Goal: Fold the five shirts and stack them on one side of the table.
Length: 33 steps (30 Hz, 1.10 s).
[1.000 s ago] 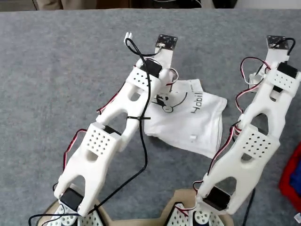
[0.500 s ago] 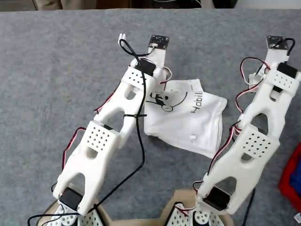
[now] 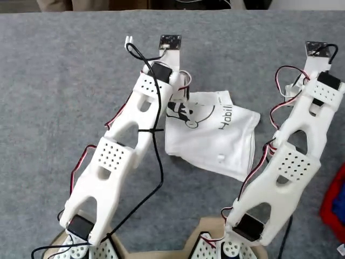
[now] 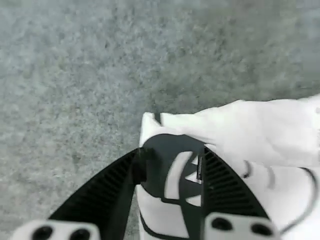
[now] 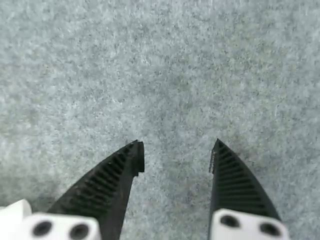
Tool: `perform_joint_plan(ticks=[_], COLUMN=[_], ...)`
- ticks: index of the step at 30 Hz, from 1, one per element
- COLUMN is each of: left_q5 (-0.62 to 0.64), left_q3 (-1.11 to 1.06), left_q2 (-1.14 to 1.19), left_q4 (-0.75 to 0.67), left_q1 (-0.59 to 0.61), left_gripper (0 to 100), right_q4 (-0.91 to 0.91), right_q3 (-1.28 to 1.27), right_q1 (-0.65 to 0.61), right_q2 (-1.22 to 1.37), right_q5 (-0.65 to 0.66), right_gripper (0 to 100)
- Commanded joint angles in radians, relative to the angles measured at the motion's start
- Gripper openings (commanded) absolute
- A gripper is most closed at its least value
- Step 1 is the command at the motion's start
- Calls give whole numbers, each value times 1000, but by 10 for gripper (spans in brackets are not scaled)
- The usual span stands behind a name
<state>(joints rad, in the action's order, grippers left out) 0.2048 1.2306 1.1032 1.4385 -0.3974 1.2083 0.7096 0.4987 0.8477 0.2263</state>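
Observation:
A folded white shirt (image 3: 221, 141) with a black print lies on the grey table cover, between the two arms. My left gripper (image 4: 170, 162) is open and hangs over the shirt's far left corner. The printed corner of the shirt (image 4: 260, 135) shows between its two black fingers. In the high view the left gripper (image 3: 180, 98) sits at that same corner. My right gripper (image 5: 175, 157) is open above bare grey cover, to the right of the shirt, with nothing between its fingers.
A bundle of blue and red cloth (image 3: 335, 202) lies at the table's right edge. The arm bases (image 3: 215, 245) stand at the near edge. Grey cover (image 3: 64, 81) stretches wide on the left and far side.
The left arm has swung left and slightly farther away, carrying its gripper from over the shirt's print to the shirt's left corner. The shirt and the right arm have stayed put.

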Motion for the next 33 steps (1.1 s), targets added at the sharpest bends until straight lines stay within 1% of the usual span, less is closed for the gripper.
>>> perform_joint_plan(ticks=[1, 6, 9, 11, 14, 23, 25, 28, 33], left_q5=[9, 9, 9, 9, 12, 23, 71, 178, 244], left_q3=[14, 23, 23, 23, 23, 38, 80, 138, 187], left_q2=[13, 50, 50, 54, 56, 48, 50, 50, 51], left_q4=[0, -6, -14, -49, -84, -87, -78, -83, -81], left_q1=[9, 12, 9, 14, 23, 49, 74, 120, 184], left_gripper=[181, 174, 89, 21, 20, 19, 19, 19, 19], right_q4=[6, 6, 6, 6, 6, 6, 6, 6, 17], right_q3=[53, 53, 53, 53, 53, 53, 51, 51, 51], right_q1=[4, 4, 4, 4, 4, 4, 4, -2, -15], right_q2=[-5, -5, -5, -5, -5, -5, -5, -5, -4], right_q5=[-6, -6, -6, -6, -6, -6, -6, -5, 2], right_gripper=[221, 221, 221, 221, 221, 221, 221, 221, 221])
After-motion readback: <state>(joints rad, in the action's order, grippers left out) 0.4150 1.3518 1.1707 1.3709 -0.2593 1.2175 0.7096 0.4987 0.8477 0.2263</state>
